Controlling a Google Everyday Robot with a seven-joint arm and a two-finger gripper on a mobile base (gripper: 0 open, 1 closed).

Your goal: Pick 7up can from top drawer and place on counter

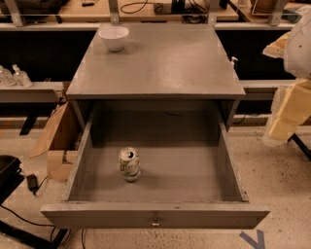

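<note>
**Desk:** What stood around the cabinet, and did anything block the way?

**Photographer:** The top drawer (155,214) was pulled fully open across the lower half of the frame, its small knob (155,222) at the centre of the front panel. The 7up can (129,164) stood alone on the drawer floor, left of centre and clear of all four walls, with open space above it. Over it, the counter (160,63) carried only a white bowl (113,37) at its upper-left corner. A cardboard box (58,141) leaned beside the cabinet at the left of the frame, two clear bottles (14,77) sat on a shelf at the far left, and a wooden workbench (146,12) ran along the top edge. A strip of blue tape (255,239) marked the floor at lower right.

**Desk:** And the gripper?

**Photographer:** The gripper was inside the frame. Its pale, cream-coloured shape (296,97) showed at the right edge, well apart from the can. The gripper was spread wide open, and had hold of nothing
</note>
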